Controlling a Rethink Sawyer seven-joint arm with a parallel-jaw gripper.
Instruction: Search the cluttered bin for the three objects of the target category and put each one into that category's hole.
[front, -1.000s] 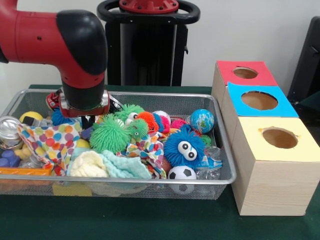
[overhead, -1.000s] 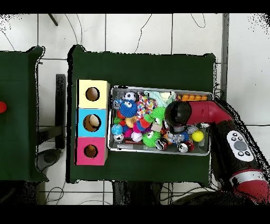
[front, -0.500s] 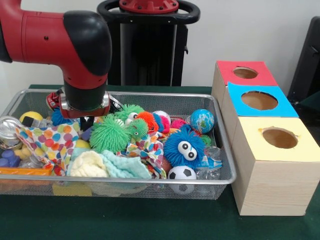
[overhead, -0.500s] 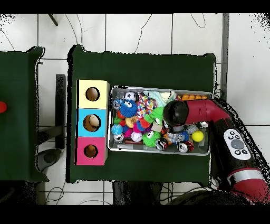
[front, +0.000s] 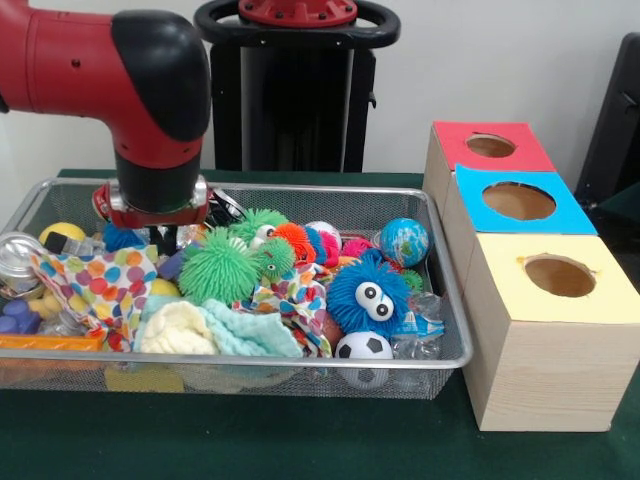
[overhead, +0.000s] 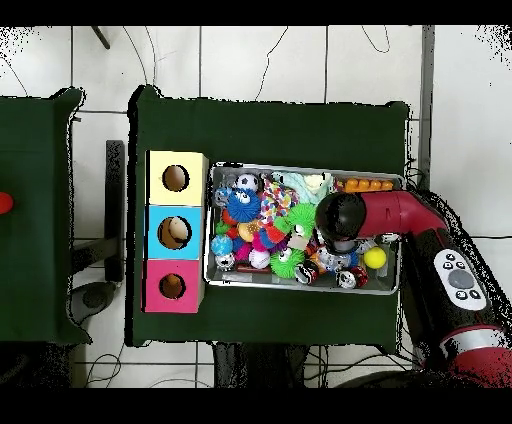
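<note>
A wire mesh bin (front: 445, 290) holds a jumble of toys: a green spiky ball (front: 218, 268), a blue fuzzy ball with eyes (front: 368, 291), a soccer ball (front: 363, 347), a globe ball (front: 404, 241), a yellow ball (front: 58, 233) and a polka-dot cloth (front: 105, 283). My gripper (front: 162, 240) hangs low over the bin's back left part, just left of the green spiky ball and above the cloth's edge. How it stands I cannot make out. In the overhead view the arm's wrist (overhead: 340, 216) covers the gripper.
Right of the bin stand three wooden boxes with round holes: red top (front: 490, 146), blue top (front: 518, 200), yellow top (front: 558, 276). Overhead they are the yellow (overhead: 175, 178), blue (overhead: 174, 232) and red (overhead: 172, 286) boxes. A metal can (front: 15, 258) and folded towels (front: 215, 332) fill the bin's left and front.
The arm has shifted slightly left in the front view and lifted a little; the toys in the bin look unmoved.
</note>
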